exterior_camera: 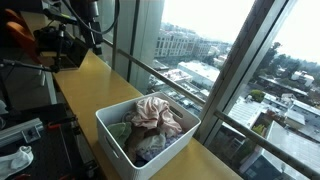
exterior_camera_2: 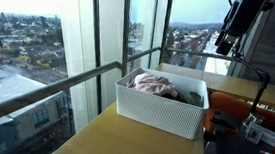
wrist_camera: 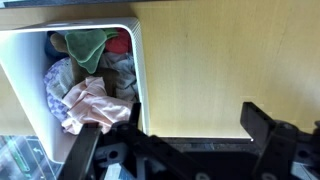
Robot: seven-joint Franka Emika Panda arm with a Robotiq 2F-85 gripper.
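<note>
White basket (wrist_camera: 25, 95) of crumpled laundry on the wooden counter (wrist_camera: 220, 70) beside the window railing (exterior_camera_2: 78, 80); pink cloth (wrist_camera: 85, 105) uppermost, green cloth (wrist_camera: 85, 45) beside it; tool (wrist_camera: 175, 140), fingers spread and empty, well above, offset past the basket's wall.

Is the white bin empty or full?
Full: the white bin holds crumpled cloths heaped to about its rim, a pink one on top.
</note>
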